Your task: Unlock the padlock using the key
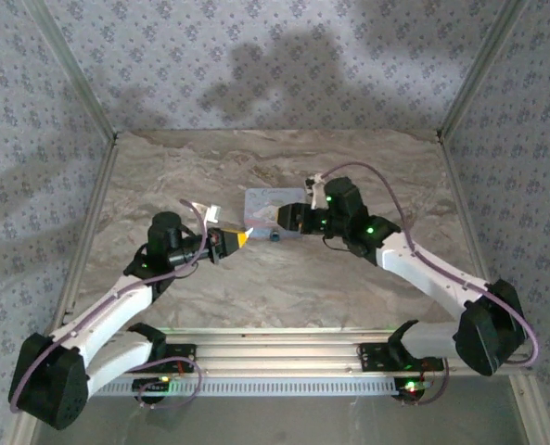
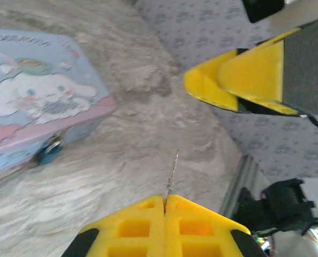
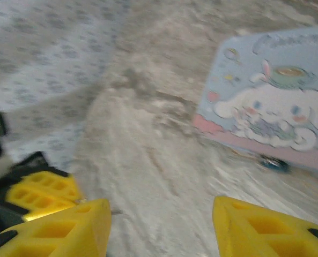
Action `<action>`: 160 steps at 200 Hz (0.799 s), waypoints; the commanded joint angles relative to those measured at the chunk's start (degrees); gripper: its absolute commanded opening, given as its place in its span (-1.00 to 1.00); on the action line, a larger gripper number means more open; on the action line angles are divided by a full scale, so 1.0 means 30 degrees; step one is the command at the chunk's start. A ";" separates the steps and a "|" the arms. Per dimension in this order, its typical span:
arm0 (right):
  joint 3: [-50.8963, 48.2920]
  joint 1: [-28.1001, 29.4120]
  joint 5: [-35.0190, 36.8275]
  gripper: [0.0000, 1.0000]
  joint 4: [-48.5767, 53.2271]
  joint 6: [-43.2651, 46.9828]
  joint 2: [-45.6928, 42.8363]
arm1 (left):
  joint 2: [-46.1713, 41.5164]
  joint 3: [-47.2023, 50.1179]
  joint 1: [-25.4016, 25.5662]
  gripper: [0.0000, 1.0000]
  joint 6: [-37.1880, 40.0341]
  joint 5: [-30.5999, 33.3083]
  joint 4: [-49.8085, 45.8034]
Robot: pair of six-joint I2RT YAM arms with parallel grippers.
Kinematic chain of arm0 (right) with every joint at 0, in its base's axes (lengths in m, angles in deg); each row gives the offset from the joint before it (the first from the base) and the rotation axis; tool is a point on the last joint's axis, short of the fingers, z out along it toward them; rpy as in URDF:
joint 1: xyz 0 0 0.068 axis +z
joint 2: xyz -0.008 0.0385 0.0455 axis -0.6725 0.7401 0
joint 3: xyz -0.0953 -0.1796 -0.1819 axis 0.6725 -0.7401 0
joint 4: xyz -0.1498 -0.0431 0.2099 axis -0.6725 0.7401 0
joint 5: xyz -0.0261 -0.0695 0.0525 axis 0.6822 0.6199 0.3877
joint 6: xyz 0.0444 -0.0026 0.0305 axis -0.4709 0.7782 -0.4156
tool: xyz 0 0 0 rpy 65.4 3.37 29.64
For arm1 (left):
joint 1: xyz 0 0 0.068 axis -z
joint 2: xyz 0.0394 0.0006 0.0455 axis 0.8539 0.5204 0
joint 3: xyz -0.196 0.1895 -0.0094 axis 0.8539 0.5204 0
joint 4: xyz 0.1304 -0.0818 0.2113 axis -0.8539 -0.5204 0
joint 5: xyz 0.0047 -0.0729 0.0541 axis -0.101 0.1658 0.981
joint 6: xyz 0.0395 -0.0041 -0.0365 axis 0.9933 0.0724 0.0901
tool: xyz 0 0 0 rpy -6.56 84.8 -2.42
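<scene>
The tiny teal padlock (image 2: 50, 151) hangs at the front edge of a pale blue picture tin (image 2: 35, 101), low against the marble table. My left gripper (image 2: 164, 197) is shut on the key (image 2: 172, 171), whose thin blade sticks out past the yellow fingertips, well apart from the padlock. In the top view the left gripper (image 1: 240, 238) sits just left of the padlock (image 1: 275, 236). My right gripper (image 3: 161, 214) is open with nothing between its fingers, and the padlock (image 3: 274, 163) lies ahead to its right. That right gripper (image 1: 281, 215) hovers over the tin's front edge (image 1: 261, 199).
The marble table (image 1: 284, 278) is fenced by patterned walls with metal corner posts (image 1: 70, 65). The right gripper's yellow fingers (image 2: 239, 80) hang close in front of the left wrist camera. Both arms meet near the table's middle, in front of the tin.
</scene>
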 commanded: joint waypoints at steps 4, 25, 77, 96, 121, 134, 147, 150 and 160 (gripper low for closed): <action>0.0814 0.1815 0.5687 0.03 0.3137 0.0078 0.2062 | -0.0657 -0.0239 -0.0048 -1.00 0.1684 0.2832 -0.3583; 0.1349 0.2888 0.7601 0.03 0.3047 -0.0937 0.4215 | -0.0676 -0.0151 -0.0048 -1.00 0.1712 0.4532 -0.4991; 0.3962 0.3788 0.9767 0.03 0.3685 -0.1589 0.8942 | 0.0586 0.0578 -0.0165 -1.00 0.1097 0.5239 -0.5100; 0.4186 0.3819 1.0427 0.03 0.3428 -0.1864 0.9635 | 0.0758 0.0815 -0.0194 -1.00 0.1133 0.5108 -0.4691; 0.4532 0.3881 1.1511 0.01 0.3344 -0.2004 1.0308 | 0.1050 0.0878 -0.0224 -1.00 0.1392 0.4962 -0.4498; 0.4545 0.3953 1.1905 -0.01 0.3442 -0.2049 1.0744 | 0.1234 0.0904 -0.0253 -1.00 0.1502 0.4880 -0.4367; 0.5257 0.3984 1.2237 -0.05 0.3445 -0.2005 1.1157 | 0.1380 0.0951 -0.0283 -1.00 0.1543 0.4745 -0.4140; 0.5297 0.3991 1.2319 -0.06 0.3423 -0.1998 1.1245 | 0.1410 0.0964 -0.0282 -1.00 0.1547 0.4707 -0.4087; 0.5475 0.3998 1.2412 -0.07 0.3399 -0.1948 1.1566 | 0.1503 0.0993 -0.0311 -1.00 0.1547 0.4613 -0.3949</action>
